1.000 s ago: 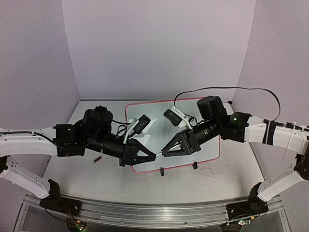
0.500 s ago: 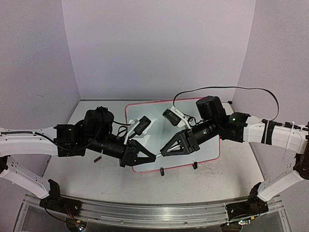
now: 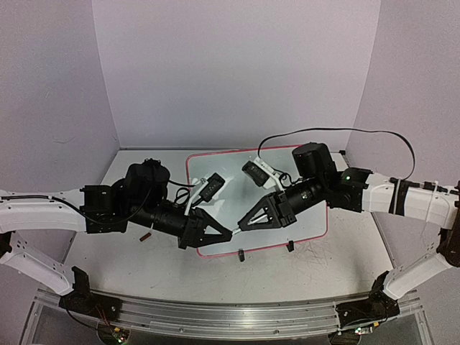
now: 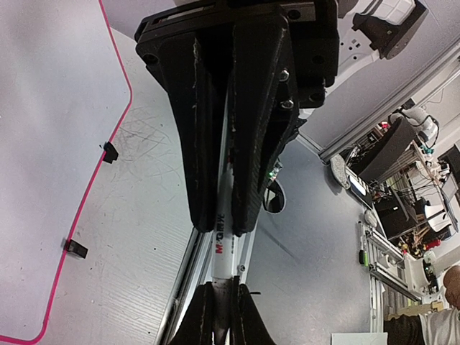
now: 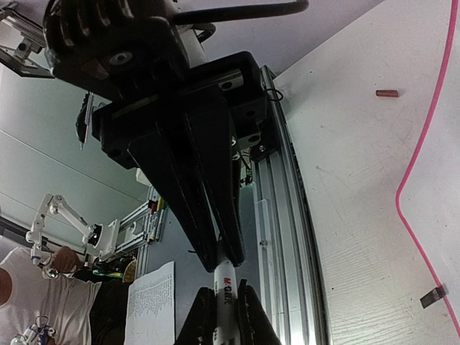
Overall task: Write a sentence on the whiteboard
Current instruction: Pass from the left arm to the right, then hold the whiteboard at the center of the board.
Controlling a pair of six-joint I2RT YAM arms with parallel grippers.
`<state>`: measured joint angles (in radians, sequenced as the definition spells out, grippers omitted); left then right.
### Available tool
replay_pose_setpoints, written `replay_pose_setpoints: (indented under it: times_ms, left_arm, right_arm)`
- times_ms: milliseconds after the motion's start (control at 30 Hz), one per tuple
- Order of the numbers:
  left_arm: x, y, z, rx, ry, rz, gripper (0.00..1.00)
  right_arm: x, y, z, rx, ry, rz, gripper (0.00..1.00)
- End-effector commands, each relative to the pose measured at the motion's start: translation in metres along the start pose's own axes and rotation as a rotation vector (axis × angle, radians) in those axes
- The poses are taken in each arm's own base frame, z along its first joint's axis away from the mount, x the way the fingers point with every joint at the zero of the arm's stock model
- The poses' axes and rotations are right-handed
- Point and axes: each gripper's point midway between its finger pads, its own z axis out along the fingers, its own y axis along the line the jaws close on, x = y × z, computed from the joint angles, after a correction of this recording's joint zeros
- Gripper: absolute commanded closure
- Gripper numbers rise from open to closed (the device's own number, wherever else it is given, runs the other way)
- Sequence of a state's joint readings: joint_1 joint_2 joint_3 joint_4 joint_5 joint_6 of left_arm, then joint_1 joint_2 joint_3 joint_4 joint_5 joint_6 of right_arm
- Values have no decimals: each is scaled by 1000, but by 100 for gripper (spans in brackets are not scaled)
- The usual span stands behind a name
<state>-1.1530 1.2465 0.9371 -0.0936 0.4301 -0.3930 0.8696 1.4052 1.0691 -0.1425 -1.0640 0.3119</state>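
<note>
The whiteboard lies flat mid-table, white with a pink rim; it also shows in the left wrist view and the right wrist view. No sentence shows on its visible parts; the arms hide much of it. A white marker is held tip to tip between both grippers above the board's near edge. My left gripper is shut on one end of the marker. My right gripper is shut on the other end of the marker.
Two black clips sit on the board's near rim. A small red-brown cap-like piece lies on the table left of the board, also in the right wrist view. A metal rail runs along the front edge.
My right gripper has edged a little left toward the left gripper, closing the gap along the marker. The left arm has barely moved.
</note>
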Motion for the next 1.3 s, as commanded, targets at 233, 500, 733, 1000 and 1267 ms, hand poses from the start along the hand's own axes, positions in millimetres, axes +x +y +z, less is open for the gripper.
replay_pose_setpoints:
  times_ms: [233,500,733,1000,1267]
  left_arm:
    - [-38,12,-35,-166,-202,-25,29]
    - [-38,68,-72,-389,-289,-165,21]
    - [-35,143,-126,-642,-382,-331,20]
    - [-62,156,-144,-744,-421,-274,16]
    - [-89,176,-145,-691,-376,-205,11]
  right_arm:
    - [-30,-21,-20,275,-182,-83,100]
    - [-45,-34,-54,411,-374,-22,100]
    - [-48,-44,-86,445,-523,24,100]
    - [-61,-48,-89,535,-531,-81,100]
    - [-85,-43,-69,644,-535,-150,100]
